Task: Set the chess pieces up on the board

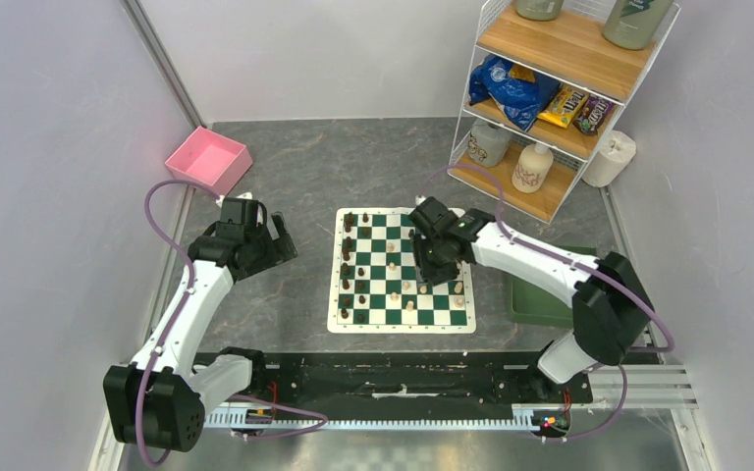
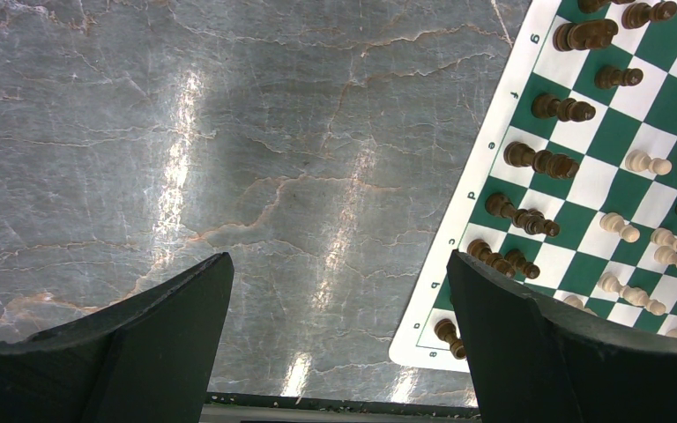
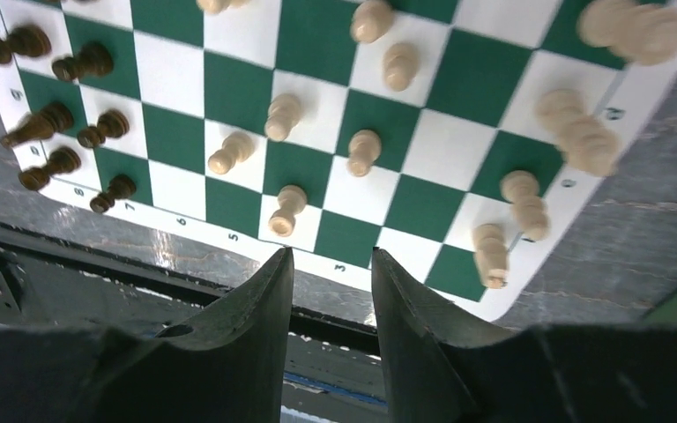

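The left fingers (image 2: 167, 335) hang spread and empty over the bench (image 2: 229, 132), seemingly idle, beside the board (image 1: 398, 327) whose left edge carries dark chess pieces (image 1: 349, 257), while the right fingers (image 3: 247, 344), slightly parted and empty, hover above scattered pale pieces (image 3: 284, 210), likely choosing one.

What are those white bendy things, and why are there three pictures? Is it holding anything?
They are two robot arms fixed to a grey table. Each ends in a gripper with two black fingers. One picture looks down from above. The other two come from small cameras on the wrists, so you see the fingers up close. The left gripper is wide open over bare table, beside the chess board. The right gripper hangs over the board, open a little, with nothing between its fingers. Dark pieces line up along one edge, and pale pieces are scattered about. Further off are a pink box and a shelf of snacks.
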Controlling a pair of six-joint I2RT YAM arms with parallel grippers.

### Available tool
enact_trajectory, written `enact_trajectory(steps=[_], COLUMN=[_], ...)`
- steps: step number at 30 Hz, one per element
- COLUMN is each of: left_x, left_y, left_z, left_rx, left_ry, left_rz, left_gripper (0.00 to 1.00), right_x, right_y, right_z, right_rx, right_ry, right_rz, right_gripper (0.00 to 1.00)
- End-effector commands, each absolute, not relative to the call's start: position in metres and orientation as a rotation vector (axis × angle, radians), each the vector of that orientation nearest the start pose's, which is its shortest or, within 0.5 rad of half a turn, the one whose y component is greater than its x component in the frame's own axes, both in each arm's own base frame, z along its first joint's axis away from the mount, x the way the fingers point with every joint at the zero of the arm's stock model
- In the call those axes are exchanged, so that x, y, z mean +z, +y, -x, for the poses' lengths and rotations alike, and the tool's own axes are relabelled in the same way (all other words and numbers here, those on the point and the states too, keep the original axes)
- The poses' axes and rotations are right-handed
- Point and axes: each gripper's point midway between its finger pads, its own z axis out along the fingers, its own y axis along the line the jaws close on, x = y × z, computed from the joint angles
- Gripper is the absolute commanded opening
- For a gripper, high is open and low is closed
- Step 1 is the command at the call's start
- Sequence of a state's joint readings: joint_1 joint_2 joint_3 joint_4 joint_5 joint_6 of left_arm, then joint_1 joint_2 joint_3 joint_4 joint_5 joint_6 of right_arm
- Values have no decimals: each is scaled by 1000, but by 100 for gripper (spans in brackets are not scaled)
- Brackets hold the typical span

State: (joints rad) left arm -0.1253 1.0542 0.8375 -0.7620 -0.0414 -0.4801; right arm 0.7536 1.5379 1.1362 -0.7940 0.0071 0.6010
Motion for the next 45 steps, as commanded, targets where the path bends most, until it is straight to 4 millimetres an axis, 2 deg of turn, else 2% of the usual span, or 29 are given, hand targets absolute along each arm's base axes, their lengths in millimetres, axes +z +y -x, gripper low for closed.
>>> enact_trajectory(steps=[1,7,17,28,31,35,39,42,45], left_x=[135,134,134,133,133,133,133,133,132], left_y=[-44,-44,-44,-44,-44,-45,-45,-45,-45], left_z=[-255,-255,-255,-256,-255,-256,-255,-255,-255], left_rx=[-198,-200,-200,-198,-200,-201,-202,-204,-204], left_ry=[2483,2486,2486,2488,2489,2493,2492,2492,2494], left_rz=[438,437,438,440,438,437,437,438,437], left_gripper=[98,98,98,98,98,98,98,98,98], right_x=[86,66,52,46,46,49,53,59,65], right_y=[266,282,285,286,286,283,274,262,240], right_z=[-207,-191,-193,-202,-202,-198,-193,-183,-175], right_rx=[411,403,343,307,308,313,299,283,229], right_ry=[2846,2902,2907,2889,2886,2887,2888,2902,2886], right_rz=[333,408,425,421,421,418,416,400,352], right_gripper=[46,46,46,36,29,19,17,16,16])
